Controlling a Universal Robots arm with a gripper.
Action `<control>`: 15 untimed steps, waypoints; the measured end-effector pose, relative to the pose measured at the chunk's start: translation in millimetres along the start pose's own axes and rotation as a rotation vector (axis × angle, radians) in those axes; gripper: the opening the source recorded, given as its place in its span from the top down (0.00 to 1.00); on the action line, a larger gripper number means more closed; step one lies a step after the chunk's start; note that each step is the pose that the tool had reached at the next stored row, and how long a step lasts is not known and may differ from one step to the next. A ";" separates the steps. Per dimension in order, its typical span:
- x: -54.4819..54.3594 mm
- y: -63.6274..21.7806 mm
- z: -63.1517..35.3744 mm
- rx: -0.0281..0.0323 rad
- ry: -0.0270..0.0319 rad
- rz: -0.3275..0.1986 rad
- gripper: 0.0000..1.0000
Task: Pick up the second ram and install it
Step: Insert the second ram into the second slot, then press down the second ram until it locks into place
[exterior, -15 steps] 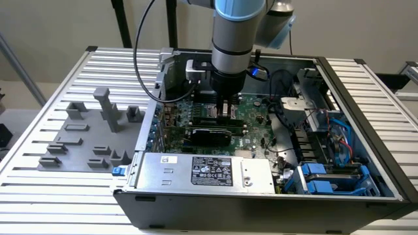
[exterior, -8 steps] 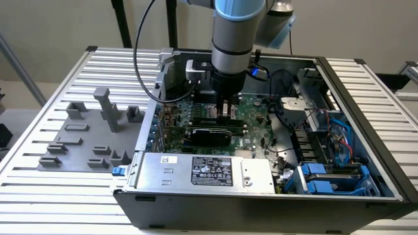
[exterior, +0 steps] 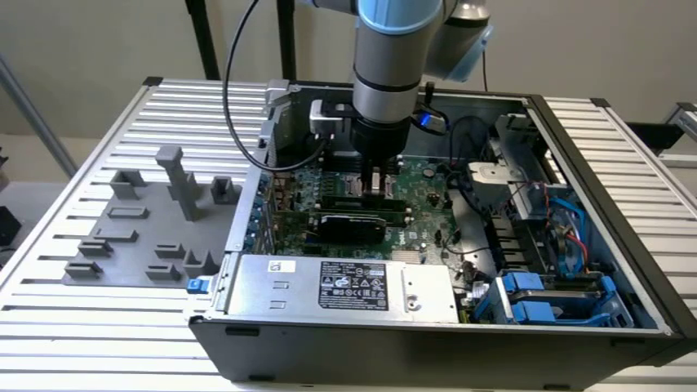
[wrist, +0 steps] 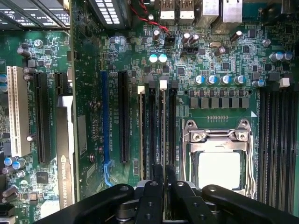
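Tool [wrist: 162, 175] pinches what seems the second ram [wrist: 162, 140] — thin, edge-on

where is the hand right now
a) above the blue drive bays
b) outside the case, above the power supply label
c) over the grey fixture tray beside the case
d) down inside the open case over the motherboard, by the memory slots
d: the hand is down inside the open case, over the motherboard, its fingertips by the memory slots beside the CPU socket.
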State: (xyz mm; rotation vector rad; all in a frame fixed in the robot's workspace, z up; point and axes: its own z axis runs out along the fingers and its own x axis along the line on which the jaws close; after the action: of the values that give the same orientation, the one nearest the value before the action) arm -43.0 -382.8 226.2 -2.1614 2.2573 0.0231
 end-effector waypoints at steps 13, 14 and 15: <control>-0.1 2.4 1.6 0.0026 -0.0001 0.017 1.00; -0.1 2.4 1.8 0.0026 0.0000 0.017 1.00; -0.1 2.4 1.8 0.0027 0.0000 0.017 1.00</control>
State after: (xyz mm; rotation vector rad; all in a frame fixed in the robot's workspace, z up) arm -45.4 -382.5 224.4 -2.1406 2.2747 0.0204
